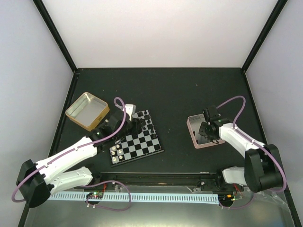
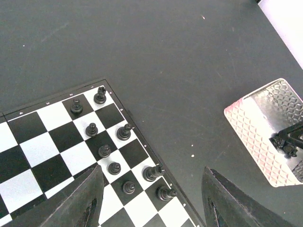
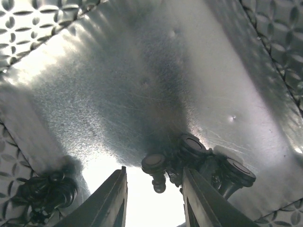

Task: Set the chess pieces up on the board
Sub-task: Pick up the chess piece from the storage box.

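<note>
Surface: dark and matte, with pale walls around it.
Board: a small checked square lying flat left of centre, turned at a slight angle.
Black pieces on the board: about nine, standing upright in two rows along the right edge.
White pieces: a few standing at the board's near left corner.
My left hand: released, hanging above the board's far right corner, fingers spread wide with nothing between them.
My right hand: reaching down into the pink-rimmed tin, which sits well to the right of the board.
Right hand state: the fingers stand either side of one black piece lying on its side. I cannot tell whether they press on it.
Other pieces in the tin: a dark cluster just beside that piece, and another clump in the corner.
Gold tin: open, just beyond the board's far left corner.
</note>
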`<state>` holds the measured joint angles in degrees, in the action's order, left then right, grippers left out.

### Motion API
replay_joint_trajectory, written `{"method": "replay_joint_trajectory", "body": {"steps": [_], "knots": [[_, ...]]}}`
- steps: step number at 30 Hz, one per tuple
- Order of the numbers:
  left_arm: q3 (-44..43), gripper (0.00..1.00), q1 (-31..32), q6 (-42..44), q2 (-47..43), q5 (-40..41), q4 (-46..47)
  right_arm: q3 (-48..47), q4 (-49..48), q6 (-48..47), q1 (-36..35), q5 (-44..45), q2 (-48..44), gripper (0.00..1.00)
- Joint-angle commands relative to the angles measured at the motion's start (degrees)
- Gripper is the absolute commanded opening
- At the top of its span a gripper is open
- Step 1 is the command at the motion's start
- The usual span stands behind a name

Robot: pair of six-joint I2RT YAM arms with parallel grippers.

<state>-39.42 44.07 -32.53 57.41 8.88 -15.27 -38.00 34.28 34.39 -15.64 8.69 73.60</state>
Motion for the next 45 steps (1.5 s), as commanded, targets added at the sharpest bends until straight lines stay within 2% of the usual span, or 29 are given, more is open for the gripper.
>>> {"method": "replay_joint_trajectory", "body": {"steps": [1,13,17,22,25,29,32,38,45], "knots": [[-0.34,0.58,-0.21,0.36,0.35,0.8,1.37,-0.35,-0.34,-1.61,0.3,-1.4,2.44,0.34],[-0.31,0.59,-0.39,0.68,1.01,0.37,0.99,-2.19,-2.47,-2.73,0.26,-0.25,8.42,0.27],[-0.36,0.58,-0.48,0.87,0.81,0.34,1.03,-2.27,-2.94,-2.92,0.26,-0.67,9.64,0.2],[-0.31,0.58,-0.52,0.98,0.58,0.35,0.9,-1.91,-2.29,-2.91,0.26,-0.34,8.98,0.17],[-0.21,0.59,-0.57,0.87,0.54,0.34,0.85,-2.11,-1.52,-2.98,0.23,0.97,7.89,0.2],[-0.29,0.59,-0.57,0.88,0.66,0.26,1.12,-2.59,-0.68,-2.78,0.26,3.19,6.22,0.3],[-0.36,0.59,-0.57,0.98,0.78,0.17,1.16,-2.35,-1.29,-1.14,0.27,5.62,5.26,0.34],[-0.38,0.59,-0.66,1.16,0.48,0.21,0.7,-0.93,-4.28,2.43,1.19,6.87,5.33,0.35],[-0.13,0.59,-0.66,1.15,-0.13,0.26,0.35,-1.31,-7.46,1.04,2.78,3.71,8.48,0.33]]}}
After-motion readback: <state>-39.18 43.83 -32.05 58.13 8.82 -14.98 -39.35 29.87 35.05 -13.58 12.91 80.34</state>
